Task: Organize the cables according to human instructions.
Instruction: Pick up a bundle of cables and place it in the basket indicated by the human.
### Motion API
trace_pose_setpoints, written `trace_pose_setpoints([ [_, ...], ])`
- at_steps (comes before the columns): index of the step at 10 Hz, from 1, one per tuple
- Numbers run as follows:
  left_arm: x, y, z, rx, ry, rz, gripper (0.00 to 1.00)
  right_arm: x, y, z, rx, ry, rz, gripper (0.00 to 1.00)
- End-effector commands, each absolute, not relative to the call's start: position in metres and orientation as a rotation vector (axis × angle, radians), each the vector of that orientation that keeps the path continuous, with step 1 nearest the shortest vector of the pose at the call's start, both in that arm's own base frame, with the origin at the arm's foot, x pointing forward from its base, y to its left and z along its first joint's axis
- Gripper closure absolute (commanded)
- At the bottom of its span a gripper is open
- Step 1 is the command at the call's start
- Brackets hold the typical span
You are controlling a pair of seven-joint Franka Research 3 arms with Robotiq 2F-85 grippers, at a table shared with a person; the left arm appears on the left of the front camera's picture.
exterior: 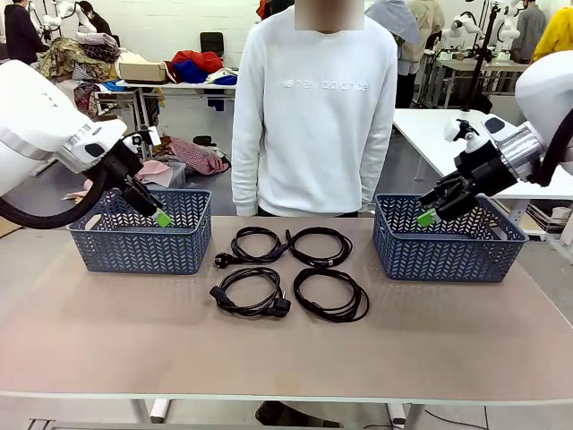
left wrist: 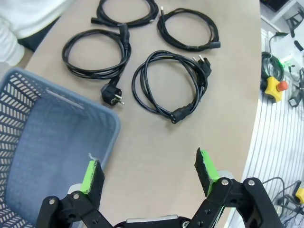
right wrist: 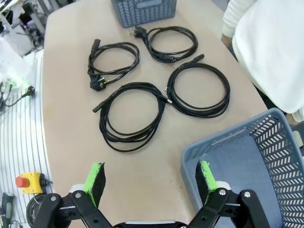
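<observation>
The 4 cables point(exterior: 280, 307) lie as loose black coils in a 2-by-2 block on the bare table point(exterior: 466, 349), between the left basket point(exterior: 134, 249) and the right basket point(exterior: 448, 258) and apart from both. They look light and limp, with a smooth sheath that could slide between pads, and I see no tie holding any coil together, so a loop lifted by 1 strand will probably sag, open out and trail its ends. The chunky plugs are the only stiff, heavier parts and would swing if left hanging. The best hold seems to be across a stretch where several turns run bunched side by side, pinching the whole bundle at once. On the coil nearest the left arm point(left wrist: 137, 90), the side away from its plug point(left wrist: 204, 64) looks suitable. The plug body is a firmer but smaller target. The left gripper point(exterior: 154, 209) point(left wrist: 146, 161) hangs above the near rim of the left basket with its jaws spread wide, 1 green pad over the basket's inside and the other over bare table, holding and touching nothing. The right gripper point(exterior: 430, 213) point(right wrist: 149, 166) mirrors it over the right basket's rim, jaws equally wide apart and empty, with the coils well ahead of its fingers.
</observation>
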State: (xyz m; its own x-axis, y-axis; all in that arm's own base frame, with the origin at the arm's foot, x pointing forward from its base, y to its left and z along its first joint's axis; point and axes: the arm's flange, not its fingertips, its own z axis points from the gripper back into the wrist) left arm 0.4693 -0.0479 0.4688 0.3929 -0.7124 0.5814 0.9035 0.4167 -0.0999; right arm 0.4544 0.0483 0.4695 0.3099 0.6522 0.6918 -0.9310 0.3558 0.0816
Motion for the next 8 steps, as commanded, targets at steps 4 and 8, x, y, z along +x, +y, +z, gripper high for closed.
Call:
trace_pose_setpoints([
  [4,0.4664,-0.0472,0.4685,-0.466,-0.511,-1.064,0.00,0.4536,0.0486,0.4706,0.552,-0.650,1.114,0.00],
  [8,0.4664,-0.0472,0.4685,-0.466,-0.511,-1.064,0.00,0.4536,0.0486,0.4706,0.552,-0.650,1.114,0.00],
])
